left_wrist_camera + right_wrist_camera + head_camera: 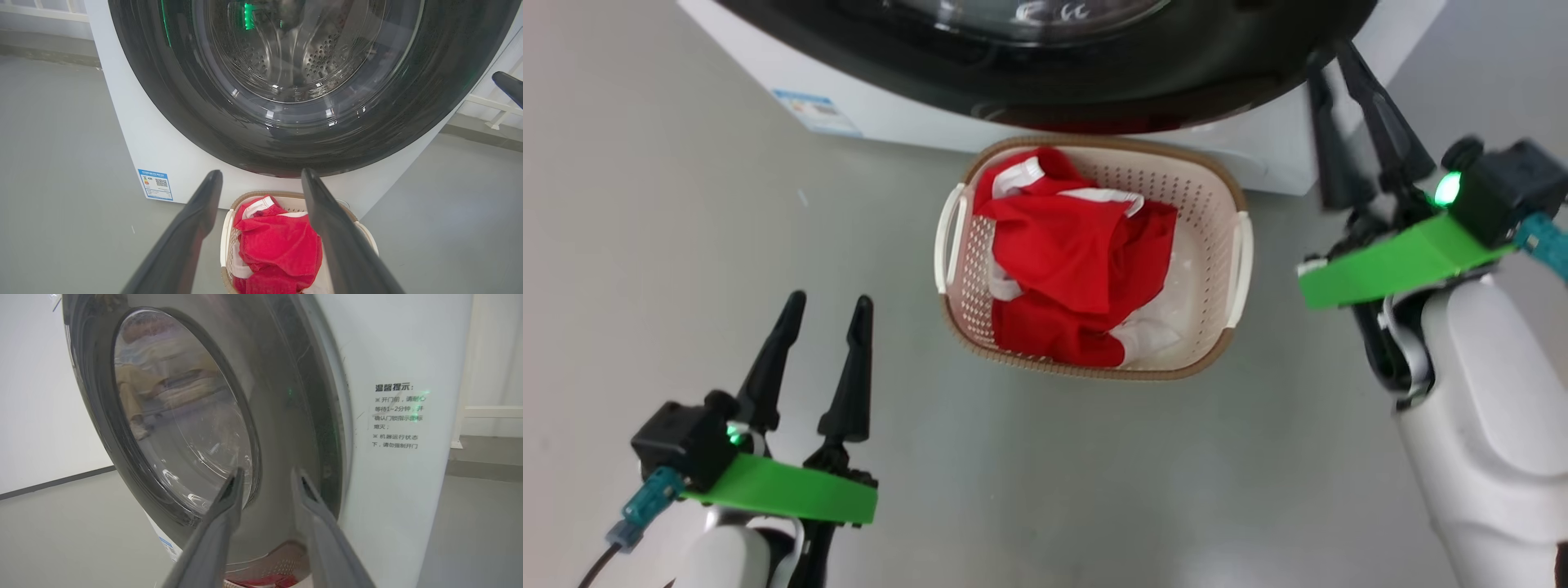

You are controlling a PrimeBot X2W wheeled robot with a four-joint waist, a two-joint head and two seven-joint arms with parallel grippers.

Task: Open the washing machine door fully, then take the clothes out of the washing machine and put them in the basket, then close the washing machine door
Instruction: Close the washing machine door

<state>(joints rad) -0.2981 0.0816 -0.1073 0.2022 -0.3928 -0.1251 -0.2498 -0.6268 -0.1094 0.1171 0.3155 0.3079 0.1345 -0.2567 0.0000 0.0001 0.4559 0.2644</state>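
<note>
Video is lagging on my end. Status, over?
Left gripper open, empty, over floor. Right gripper open, near door. Clothes in basket; door looks shut. Nothing seen in the way.

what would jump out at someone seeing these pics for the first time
Bright red clothes heaped in the cream basket on the grey floor, right before the white washing machine, catch the eye first. Then the big glossy black door with its glass centre, seemingly shut. The left tool sits open at the head view's lower left; the right tool, open, is by the door's edge.
</note>
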